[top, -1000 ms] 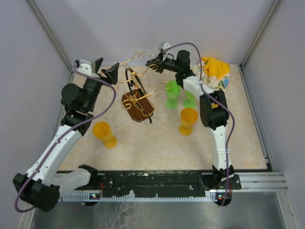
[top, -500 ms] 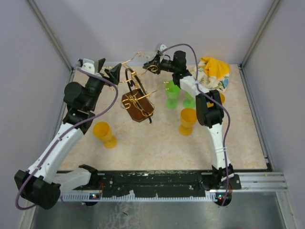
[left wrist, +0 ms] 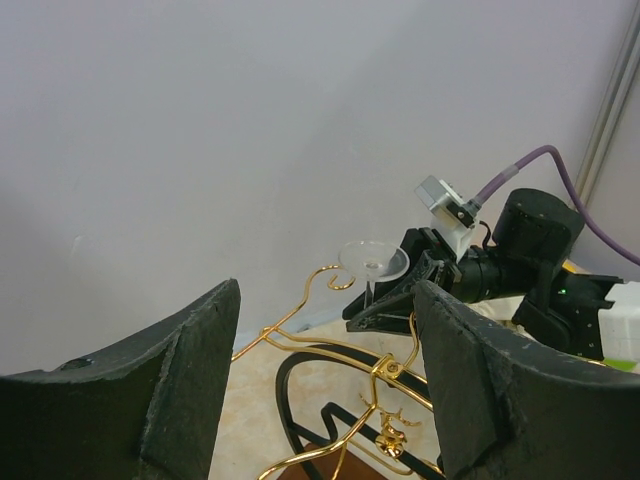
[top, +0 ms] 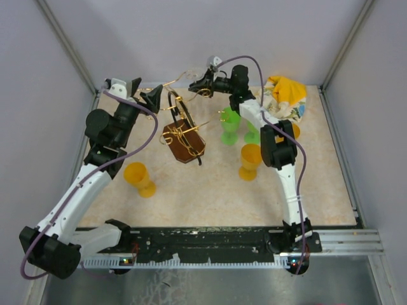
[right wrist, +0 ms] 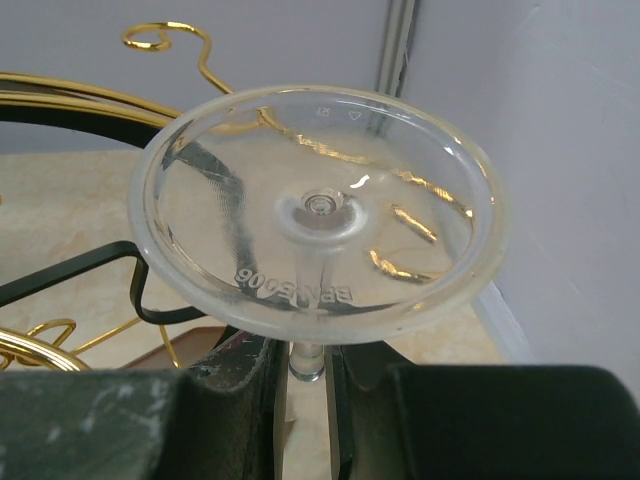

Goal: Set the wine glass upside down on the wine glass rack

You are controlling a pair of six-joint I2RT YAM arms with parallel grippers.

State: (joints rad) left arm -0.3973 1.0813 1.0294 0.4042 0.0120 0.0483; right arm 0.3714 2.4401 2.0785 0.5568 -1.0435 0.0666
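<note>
Presently: right hand (right wrist: 308,368) is closed on the stem of the wine glass (right wrist: 318,210), a clear plastic one. Glass is inverted, with its round foot uppermost and roughly level. Stem runs down between the two dark fingers (right wrist: 230,382). Bowl is hidden below the hand in the right wrist view. Raised lettering shows on the foot.

Position: glass is in the air at the back of the bench (top: 210,190), up among the top wires of the rack (top: 184,141) and not yet hung on it. Seen from the left wrist, the foot sits just right of a curled gold tip (left wrist: 335,281). Whether the two touch, cannot tell.

Rack: gold wire arms with curled ends, a black wire loop (left wrist: 283,390) among them, dark brown wooden base. Base sits left of centre on the bench, between the two arms.

Left hand (top: 142,91) is open, fingers spread wide, nothing between them. It is raised at the back left, just beside the rack's left-side gold arm, facing across toward the right hand. Contact with the wire: cannot tell.

Also on the bench:
- orange goblet (top: 138,178), front left, well apart from the rack base
- two green goblets (top: 230,124), just right of the rack, under the right arm
- second orange goblet (top: 250,161), in front of the green pair
- crumpled yellow cloth (top: 286,91), back right corner
</note>
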